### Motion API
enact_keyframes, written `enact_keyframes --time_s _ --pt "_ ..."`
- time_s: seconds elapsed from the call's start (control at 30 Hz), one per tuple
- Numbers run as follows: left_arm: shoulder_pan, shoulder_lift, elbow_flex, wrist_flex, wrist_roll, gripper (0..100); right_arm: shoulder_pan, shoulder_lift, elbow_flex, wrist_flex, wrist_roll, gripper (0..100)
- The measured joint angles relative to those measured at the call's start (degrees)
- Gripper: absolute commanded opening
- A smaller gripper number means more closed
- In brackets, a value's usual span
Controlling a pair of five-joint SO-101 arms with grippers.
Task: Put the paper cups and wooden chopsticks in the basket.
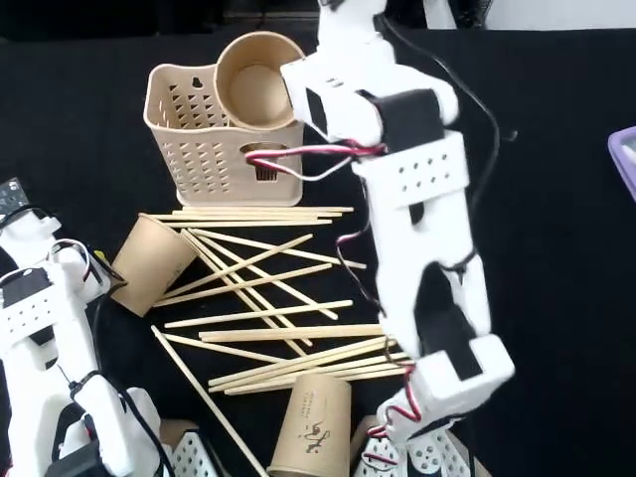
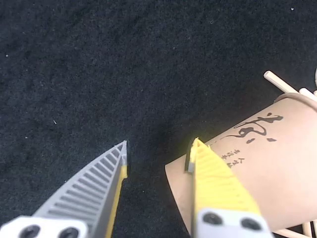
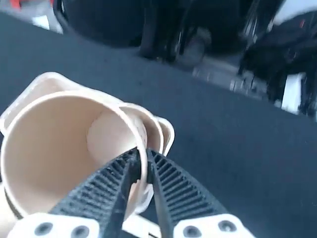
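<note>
**Operator:** How is the grip looking?

**Spotter:** Your right gripper [image 3: 141, 157] has its fingers [image 3: 99, 191] nearly together, pinching only the rim wall of the held cup [image 3: 59, 148]. That cup hangs tilted over one corner of the basket [image 1: 199, 149].

**Operator:** So what's the risk?

**Spotter:** If you let go there, I judge it may catch the basket's rim and tip outside. The thin pinch could also crease the paper or slip.

**Operator:** And the other side?

**Spotter:** Your left gripper [image 2: 158, 148] is half open and holds nothing. One finger sits at the printed cup [image 2: 257, 163], which lies on its side near the basket, beside the chopsticks [image 1: 268, 298]. Closing there could nudge it and roll it into them.
</note>
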Motion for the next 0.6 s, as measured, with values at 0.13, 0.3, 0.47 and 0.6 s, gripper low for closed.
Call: enact_keyframes --time_s 0.13,0.3,0.47,0.6 --pt "0.0 0.0 0.0 0.0 0.0 21 0.4 3.4 -5.3 2.3 0.0 15.6" --pt "0.0 0.0 0.0 0.0 0.0 21 0.9 4.5 -6.7 2.4 0.0 29.0" --pt "0.0 0.0 0.0 0.0 0.0 21 1.1 4.2 -6.7 3.3 0.0 30.0" --pt "0.0 0.0 0.0 0.0 0.0 21 1.0 0.4 -6.6 9.0 0.0 30.0"
